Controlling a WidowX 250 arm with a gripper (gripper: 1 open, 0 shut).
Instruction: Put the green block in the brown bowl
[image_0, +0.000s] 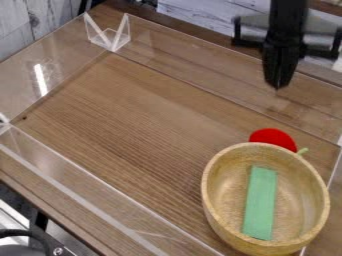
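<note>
The green block (262, 202), a slim light-green bar, lies flat inside the brown bowl (219, 188), a large tan wooden bowl at the lower right. My gripper (278, 78) hangs at the upper right, well above and behind the bowl, pointing down. Its two dark fingers are pressed together, shut, with nothing between them.
A small round red object (273, 139) sits just behind the bowl's far rim, below the gripper. Clear acrylic walls (54, 165) fence the wooden table (134, 120). A clear bracket (107, 33) stands at the back left corner.
</note>
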